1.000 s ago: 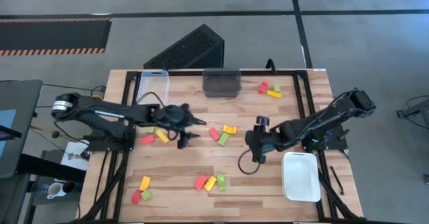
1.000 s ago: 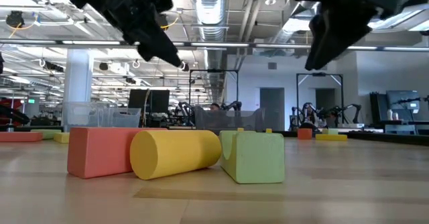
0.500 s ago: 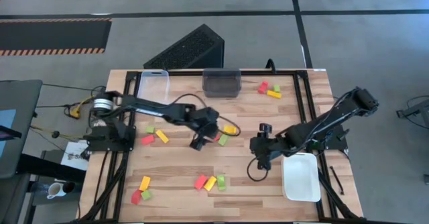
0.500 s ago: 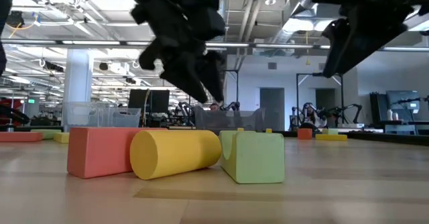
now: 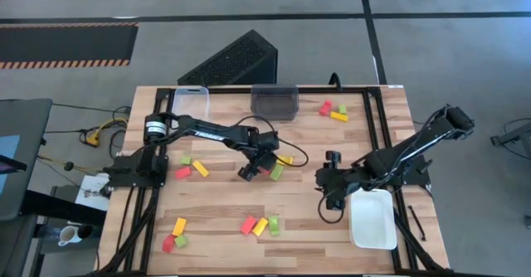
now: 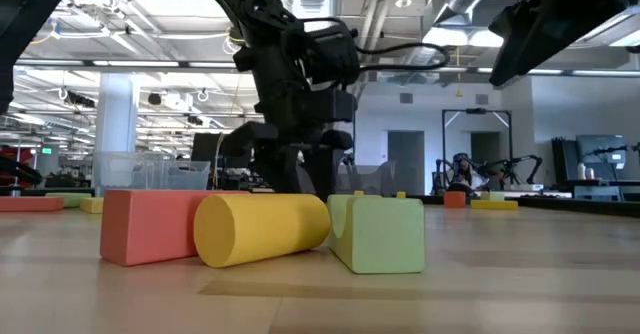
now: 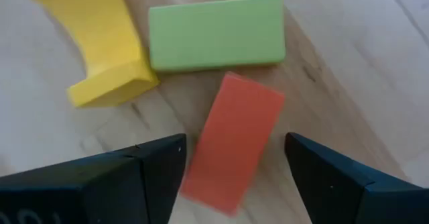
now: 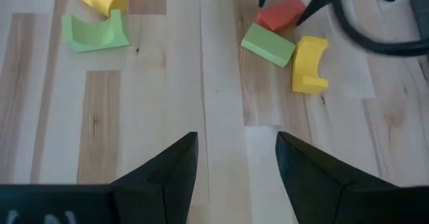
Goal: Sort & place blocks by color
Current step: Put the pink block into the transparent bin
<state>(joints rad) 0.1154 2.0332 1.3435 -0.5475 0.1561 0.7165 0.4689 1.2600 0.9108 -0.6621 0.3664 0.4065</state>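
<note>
Near edge blocks: a red, a yellow and a green block [image 5: 260, 225] lie side by side near the table's front edge; in the low view the yellow cylinder [image 6: 262, 228] touches the red block [image 6: 150, 225] and the green one [image 6: 378, 233]. A second group [image 5: 175, 235] sits toward the front left corner.
White tray [image 5: 372, 220]: front right, nothing in it.
Right gripper [image 5: 332, 196]: just left of the white tray, above bare wood; fingers apart, holding nothing.
Left gripper [image 5: 253, 167]: mid-table, lowered over a red block [image 7: 233, 142]; fingers part open on either side of it, not gripping.
Middle blocks: a green block [image 7: 216, 33] and a yellow arch [image 7: 102, 41] lie just beyond the red one.
Left-side blocks [image 5: 192, 167]: red, yellow, green.
Dark grey tray [image 5: 274, 102]: far edge, middle; contents cannot be told.
Clear tray [image 5: 191, 105]: far left, looks bare.
Far right blocks [image 5: 333, 110]: red, green, yellow together.
Writing: TROSSEN on the left arm.
</note>
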